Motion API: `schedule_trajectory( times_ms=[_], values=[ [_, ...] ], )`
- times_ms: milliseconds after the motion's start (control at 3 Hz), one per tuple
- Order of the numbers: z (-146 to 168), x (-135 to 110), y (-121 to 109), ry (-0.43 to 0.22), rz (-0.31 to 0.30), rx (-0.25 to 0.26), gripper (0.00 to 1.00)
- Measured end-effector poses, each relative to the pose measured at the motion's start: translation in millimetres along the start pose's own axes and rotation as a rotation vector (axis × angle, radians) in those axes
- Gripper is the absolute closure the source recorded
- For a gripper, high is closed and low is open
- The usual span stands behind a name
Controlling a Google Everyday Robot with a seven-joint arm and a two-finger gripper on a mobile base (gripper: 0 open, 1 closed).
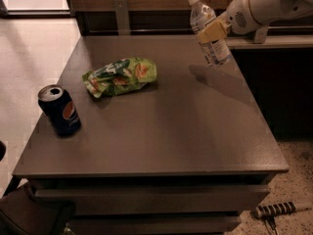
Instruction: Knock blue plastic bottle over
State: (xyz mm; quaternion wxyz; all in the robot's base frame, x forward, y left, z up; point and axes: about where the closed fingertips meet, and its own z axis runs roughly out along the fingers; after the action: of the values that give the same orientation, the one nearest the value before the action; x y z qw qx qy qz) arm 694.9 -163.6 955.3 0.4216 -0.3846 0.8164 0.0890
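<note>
The blue plastic bottle (217,52) is a slim clear bottle with a white cap. It is at the table's far right edge, tilted with its cap leaning left. Its base looks slightly above the tabletop, with a shadow beneath it. My gripper (211,32) reaches in from the upper right on a white arm. Its tan fingers (209,33) are closed around the bottle's middle.
A dark blue Pepsi can (59,109) stands upright near the left edge of the grey table (171,131). A green snack bag (120,76) lies left of centre. A wooden wall and ledge run behind the table. A tool handle (274,210) lies on the floor at lower right.
</note>
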Motion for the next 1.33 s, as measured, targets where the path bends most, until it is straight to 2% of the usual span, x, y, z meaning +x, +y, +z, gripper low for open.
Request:
schedule_trajectory(
  times_ms=[333,667,1000,1333],
  values=[
    [-0.9,6.7,8.9,0.088,-0.004,-0.033,1.0],
    [7.8,16.8,19.2,0.226,-0.033,-0.044,1.0],
    [19.2,24.4,21.8,0.301,-0.049,-0.044,1.0],
    [44.5,33.8,24.0,0.317,-0.057,-0.089,1.0]
  ],
)
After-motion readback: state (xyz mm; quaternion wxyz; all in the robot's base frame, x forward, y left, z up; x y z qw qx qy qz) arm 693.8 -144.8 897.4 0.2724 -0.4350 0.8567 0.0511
